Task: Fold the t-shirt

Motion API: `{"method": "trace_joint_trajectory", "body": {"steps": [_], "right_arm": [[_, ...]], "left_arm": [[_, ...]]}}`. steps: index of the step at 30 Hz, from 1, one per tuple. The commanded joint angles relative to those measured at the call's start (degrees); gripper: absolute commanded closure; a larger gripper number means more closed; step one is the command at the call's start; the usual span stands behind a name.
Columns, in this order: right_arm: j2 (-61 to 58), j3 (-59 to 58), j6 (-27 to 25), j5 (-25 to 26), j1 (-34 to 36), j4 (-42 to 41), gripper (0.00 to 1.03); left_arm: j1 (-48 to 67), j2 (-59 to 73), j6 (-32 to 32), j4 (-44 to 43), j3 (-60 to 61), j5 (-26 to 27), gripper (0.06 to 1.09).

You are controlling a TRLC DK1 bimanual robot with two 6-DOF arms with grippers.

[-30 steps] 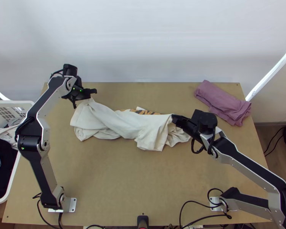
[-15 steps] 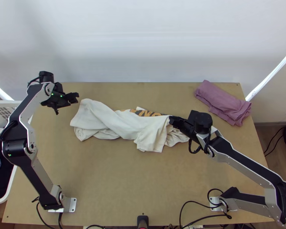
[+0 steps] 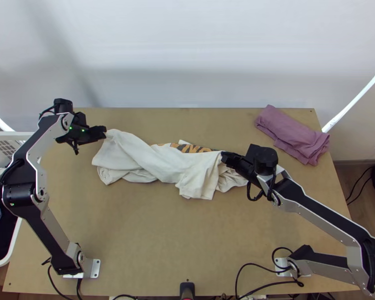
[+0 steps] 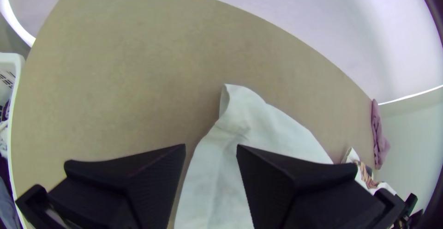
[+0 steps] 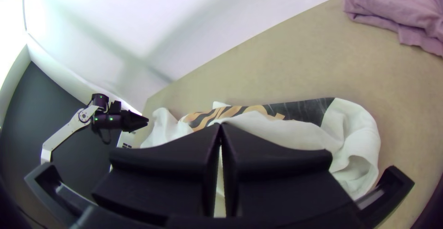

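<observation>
The white t-shirt (image 3: 160,162) lies bunched lengthwise across the far half of the table (image 3: 172,245), between the two arms. Its dark, orange-lettered print (image 5: 295,111) shows along the far side, partly covered by turned-over white cloth.

Right gripper (image 5: 220,124): fingers drawn together on a raised ridge of the t-shirt, toward the garment's right-hand part. This grip probably anchors that part so that a pull from the opposite end straightens the cloth instead of dragging it.

Left gripper (image 4: 211,146): fingers set wide apart, with no cloth clamped. They are at the t-shirt's far left corner, with part of its edge visible between them. The opening appears intended to admit that corner; whether the fingers touch the cloth cannot be determined.

Judged step: spreading, prior to folding. Secure the left corner, then draw the garment taut. Caution: a shallow pinch may slip, or take one layer and leave the twist in place.

The folded mauve garment (image 3: 292,134) rests at the far right, well apart from the work area, presumably as finished work.
</observation>
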State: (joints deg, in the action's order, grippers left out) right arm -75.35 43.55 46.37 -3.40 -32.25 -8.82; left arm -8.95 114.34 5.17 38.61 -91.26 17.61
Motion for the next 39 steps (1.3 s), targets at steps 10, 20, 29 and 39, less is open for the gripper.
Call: {"method": "trace_joint_trajectory", "body": {"steps": [10,20,29,39], "right_arm": [[-1.4,0.7,-0.1,1.2,-0.8,-1.1,1.00],[-1.6,0.7,-0.4,1.2,-0.8,-1.1,1.00],[-1.9,0.5,-0.4,1.2,-0.8,-1.4,1.00],[-2.0,0.7,-0.5,1.2,-0.7,-1.4,1.00]], "left_arm": [[0.2,0.2,-4.4,-4.4,1.5,0.7,0.63],[0.6,3.5,-4.7,-4.2,-1.2,0.7,0.62],[1.4,4.8,-4.7,-4.1,-2.4,0.8,0.59],[2.4,5.5,-4.6,-4.0,-3.3,0.8,0.60]]}}
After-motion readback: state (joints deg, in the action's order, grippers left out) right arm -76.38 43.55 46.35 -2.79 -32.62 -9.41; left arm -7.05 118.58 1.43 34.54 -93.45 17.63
